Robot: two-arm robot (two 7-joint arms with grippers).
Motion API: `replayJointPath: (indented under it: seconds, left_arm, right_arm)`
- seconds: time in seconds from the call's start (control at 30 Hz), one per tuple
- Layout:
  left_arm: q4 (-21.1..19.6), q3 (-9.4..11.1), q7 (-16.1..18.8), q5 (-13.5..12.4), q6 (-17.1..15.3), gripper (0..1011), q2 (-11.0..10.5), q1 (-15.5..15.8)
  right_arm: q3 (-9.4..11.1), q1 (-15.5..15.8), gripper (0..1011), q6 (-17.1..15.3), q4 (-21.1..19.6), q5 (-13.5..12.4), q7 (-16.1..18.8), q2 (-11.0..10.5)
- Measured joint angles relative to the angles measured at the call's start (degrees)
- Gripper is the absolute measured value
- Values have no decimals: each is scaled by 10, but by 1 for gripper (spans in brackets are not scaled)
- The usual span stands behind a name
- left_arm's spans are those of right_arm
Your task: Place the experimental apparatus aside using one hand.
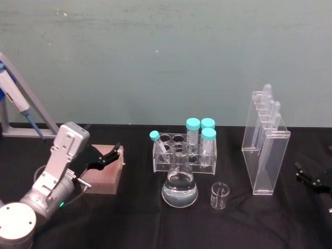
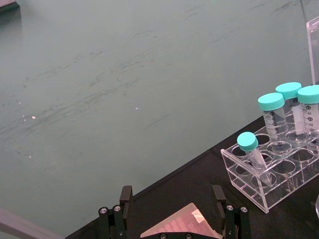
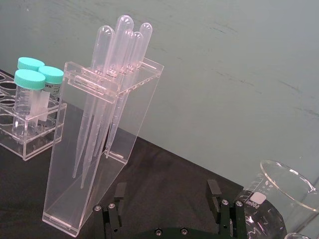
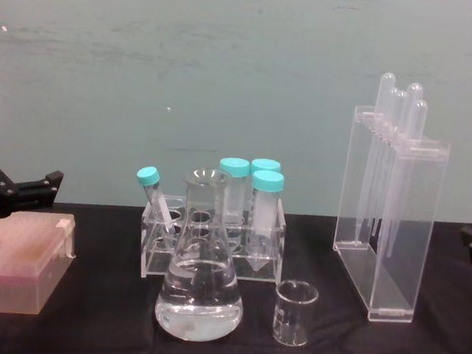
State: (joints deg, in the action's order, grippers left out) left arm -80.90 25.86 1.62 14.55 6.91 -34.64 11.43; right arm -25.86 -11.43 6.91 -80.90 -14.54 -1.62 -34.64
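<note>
Above the pink box (image 1: 104,176) the left gripper (image 1: 116,153) is hovering, fingers spread; flask (image 1: 180,188), beaker (image 1: 219,196) and tube rack (image 1: 265,153) are standing well rightward, far from the parked right gripper (image 1: 310,179).

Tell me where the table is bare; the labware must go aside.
Bare: between pink box and flask; the front strip before the beaker; a narrower gap between tube rack and tall pipette rack. Crowded: flask, beaker and tube rack huddle together; left claw sits over the box.
</note>
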Motion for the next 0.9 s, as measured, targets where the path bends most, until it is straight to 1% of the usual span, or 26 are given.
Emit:
replayJointPath:
  seconds: [0.9]
  left_arm:
    - [0, 0, 0, 0, 0, 1000, 0, 0]
  right_arm:
    - [0, 0, 1000, 0, 0, 0, 0, 0]
